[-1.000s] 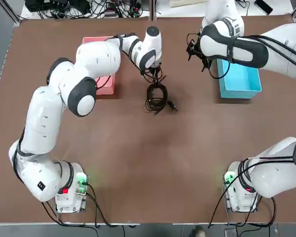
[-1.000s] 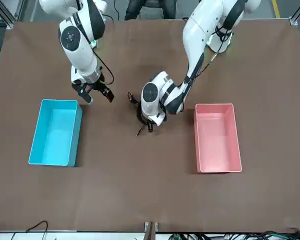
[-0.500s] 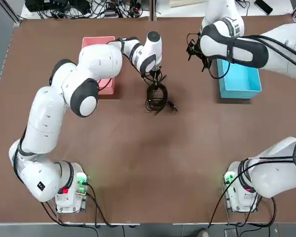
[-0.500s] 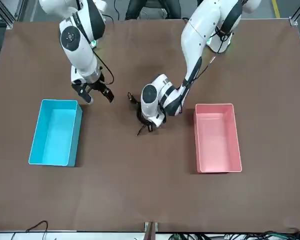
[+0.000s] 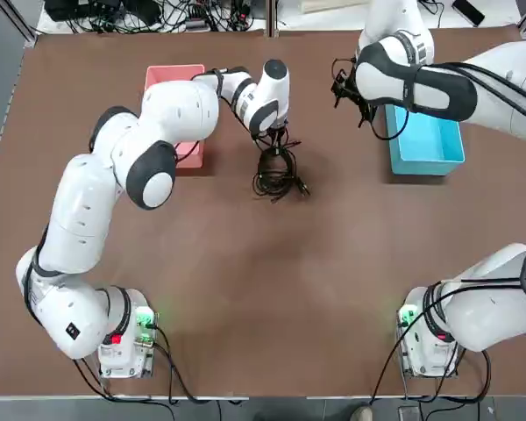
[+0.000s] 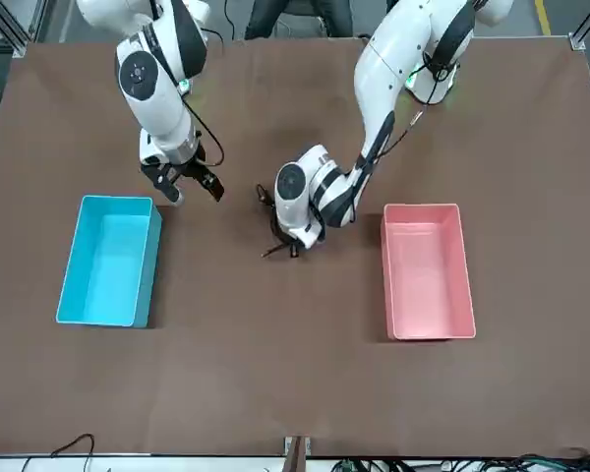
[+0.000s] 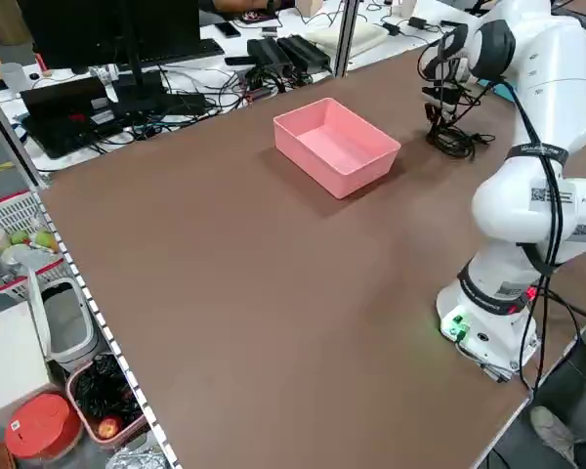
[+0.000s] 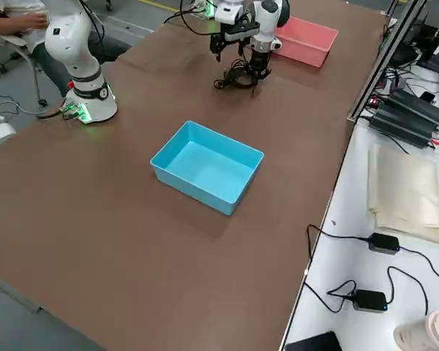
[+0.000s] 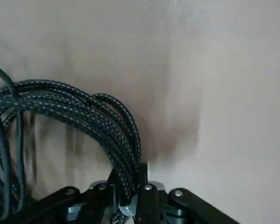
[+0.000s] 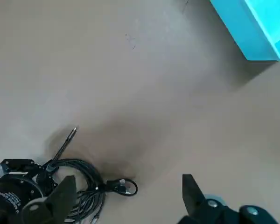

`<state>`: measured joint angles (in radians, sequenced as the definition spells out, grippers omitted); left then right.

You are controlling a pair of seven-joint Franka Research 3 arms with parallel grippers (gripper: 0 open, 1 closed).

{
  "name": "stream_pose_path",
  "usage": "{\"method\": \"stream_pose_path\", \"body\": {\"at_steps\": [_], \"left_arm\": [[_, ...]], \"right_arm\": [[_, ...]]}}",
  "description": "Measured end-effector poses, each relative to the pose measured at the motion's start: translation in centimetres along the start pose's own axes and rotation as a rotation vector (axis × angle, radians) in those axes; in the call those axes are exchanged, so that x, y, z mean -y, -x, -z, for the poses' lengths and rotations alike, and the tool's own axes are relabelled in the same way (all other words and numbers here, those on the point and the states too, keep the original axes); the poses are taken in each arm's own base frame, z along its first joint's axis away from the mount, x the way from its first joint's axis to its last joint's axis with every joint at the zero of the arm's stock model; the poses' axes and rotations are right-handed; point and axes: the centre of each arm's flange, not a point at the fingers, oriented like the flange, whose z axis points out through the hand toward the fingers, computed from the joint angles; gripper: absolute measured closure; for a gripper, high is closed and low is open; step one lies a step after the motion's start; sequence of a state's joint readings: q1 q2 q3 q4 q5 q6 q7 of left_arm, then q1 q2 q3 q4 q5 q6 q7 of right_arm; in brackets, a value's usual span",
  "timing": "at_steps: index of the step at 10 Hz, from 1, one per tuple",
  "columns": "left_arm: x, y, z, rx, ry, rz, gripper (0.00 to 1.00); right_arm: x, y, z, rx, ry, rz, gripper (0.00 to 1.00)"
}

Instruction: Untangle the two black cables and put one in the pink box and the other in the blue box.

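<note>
Left pincer (image 5: 278, 133) stands at the far end of the cable bundle, near the middle of the table (image 5: 245, 281), fingers pressed together on several braided strands; the left wrist view shows them clamped between the pads (image 9: 144, 189). The grip sits at the outer bend of a loop, which in my judgement gives a hold on several strands, so that the whole tangle hangs from it.

Both black cables (image 5: 278, 168) hang in one tangled coil above the table, just on the near side of the left pincer, with a plug end (image 5: 303, 188) trailing to the right. They are not yet separated, and neither is in a box.

Pink box (image 5: 182, 114) stands to the left of the coil, partly hidden by the left arm, and shows nothing inside in the side view. Blue box (image 5: 425, 140) stands well apart to the right, likewise holding nothing.

Right pincer (image 6: 184, 183) hangs above the table just beside the blue box, on the side toward the coil, fingers spread and holding nothing. Its position suggests readiness to take the second cord once the first is freed.

Risk noted: if the loops are interlocked, a pull may carry both cords together.
</note>
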<state>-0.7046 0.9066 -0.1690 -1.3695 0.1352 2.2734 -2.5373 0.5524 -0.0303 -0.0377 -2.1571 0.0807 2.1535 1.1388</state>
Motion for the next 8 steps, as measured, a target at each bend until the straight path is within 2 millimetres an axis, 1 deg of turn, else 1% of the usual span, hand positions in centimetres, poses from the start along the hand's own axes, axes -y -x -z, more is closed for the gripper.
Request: {"method": "stream_pose_path", "body": {"at_steps": [1,2,4,5,6,8], "left_arm": [[-0.2,0.0,0.3,0.003,0.004,0.002,0.83],[-0.9,-0.2,1.3,0.012,0.016,0.010,0.83],[-3.3,-1.2,5.2,0.036,0.040,0.044,0.83],[-3.9,-1.4,7.2,0.067,0.034,0.072,0.83],[-4.0,-1.3,8.8,0.107,0.007,0.109,0.83],[-3.6,-0.9,10.9,0.160,-0.056,0.167,0.83]], "right_arm": [[0.0,-0.1,0.1,0.000,-0.003,-0.021,0.00],[0.0,-0.1,0.2,0.000,-0.006,-0.039,0.00],[-0.1,-0.4,0.3,0.002,-0.009,-0.068,0.00],[-0.1,-0.4,0.3,0.004,-0.011,-0.094,0.00],[0.0,-0.4,0.5,0.004,-0.017,-0.135,0.00],[0.4,-0.4,1.1,0.001,-0.032,-0.220,0.00]]}}
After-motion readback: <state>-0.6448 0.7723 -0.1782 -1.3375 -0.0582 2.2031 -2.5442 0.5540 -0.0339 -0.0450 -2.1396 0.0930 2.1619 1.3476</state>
